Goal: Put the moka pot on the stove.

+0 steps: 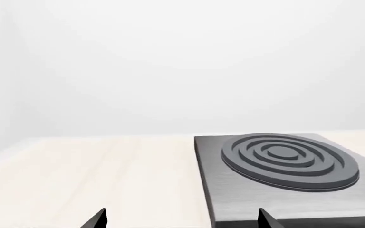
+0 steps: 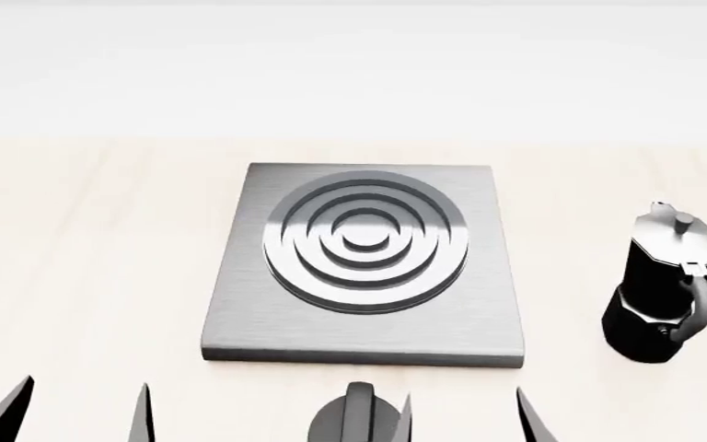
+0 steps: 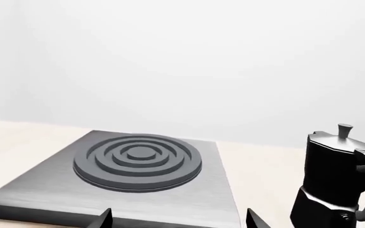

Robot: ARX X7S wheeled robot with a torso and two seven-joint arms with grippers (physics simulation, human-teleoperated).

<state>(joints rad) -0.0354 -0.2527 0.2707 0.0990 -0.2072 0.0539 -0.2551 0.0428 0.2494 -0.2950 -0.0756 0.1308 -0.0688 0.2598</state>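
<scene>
Both grippers sit low, nearest the camera, short of the stove (image 2: 366, 262): left gripper (image 2: 81, 410) spread wide, right gripper (image 2: 464, 414) likewise, both empty. Moka pot (image 2: 663, 285) stands upright right of the stove, apart. Pale wooden table (image 2: 84, 267); plain white wall beyond.

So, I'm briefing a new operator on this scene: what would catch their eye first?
The stove, a square grey plate with raised concentric rings, dominates the middle of the pale wooden table. The black moka pot stands upright on the table off the stove's right edge, not touching it. A round black knob peeks in just in front of the stove.
</scene>
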